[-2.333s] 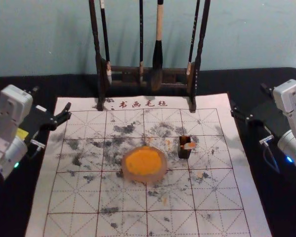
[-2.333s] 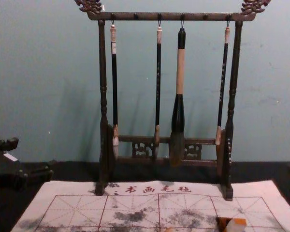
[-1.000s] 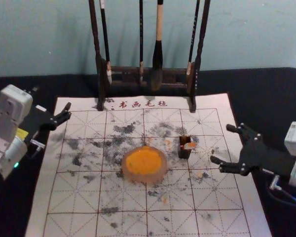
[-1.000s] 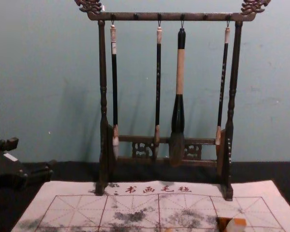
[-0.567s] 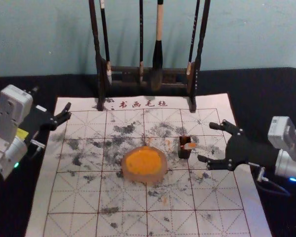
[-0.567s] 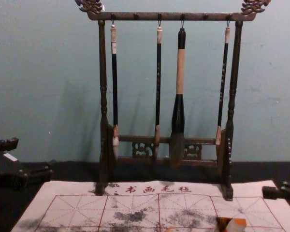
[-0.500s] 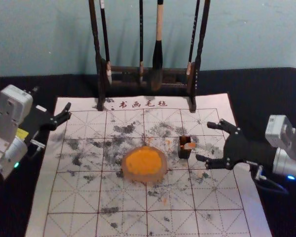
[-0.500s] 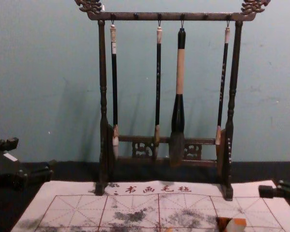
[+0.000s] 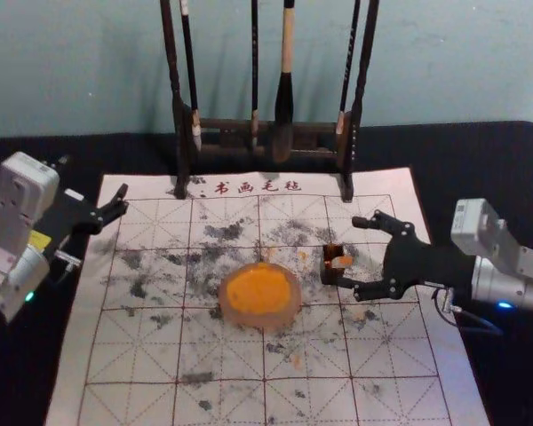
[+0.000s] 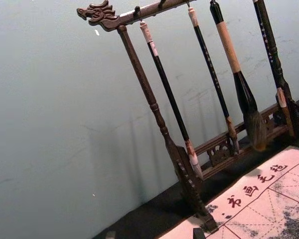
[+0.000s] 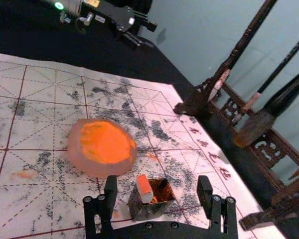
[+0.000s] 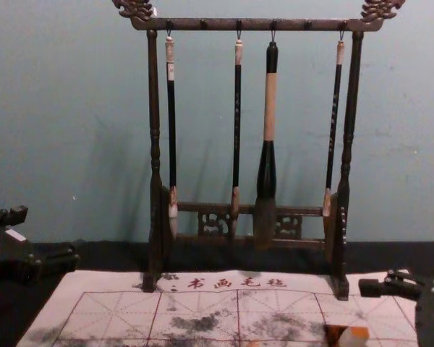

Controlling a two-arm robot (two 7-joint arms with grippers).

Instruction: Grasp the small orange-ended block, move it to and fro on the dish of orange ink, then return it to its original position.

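Block (image 11: pixel 145 190), orange end uppermost, leans in the dark hollow box (image 11: pixel 143 211) on the mat (image 9: pixel 222 401), just beside the dish of orange ink (image 9: pixel 297 311). Around the box comes the right gripper (image 9: pixel 353 253), its fingers well apart and nothing between them. The step looks like lining up the grasp: best to centre on the block rather than the box, keep the nearer fingertip off the box wall, then close gently so the box neither drags nor tips. Left gripper (image 9: pixel 121 200), fingers spread, is parked by the mat's left edge.
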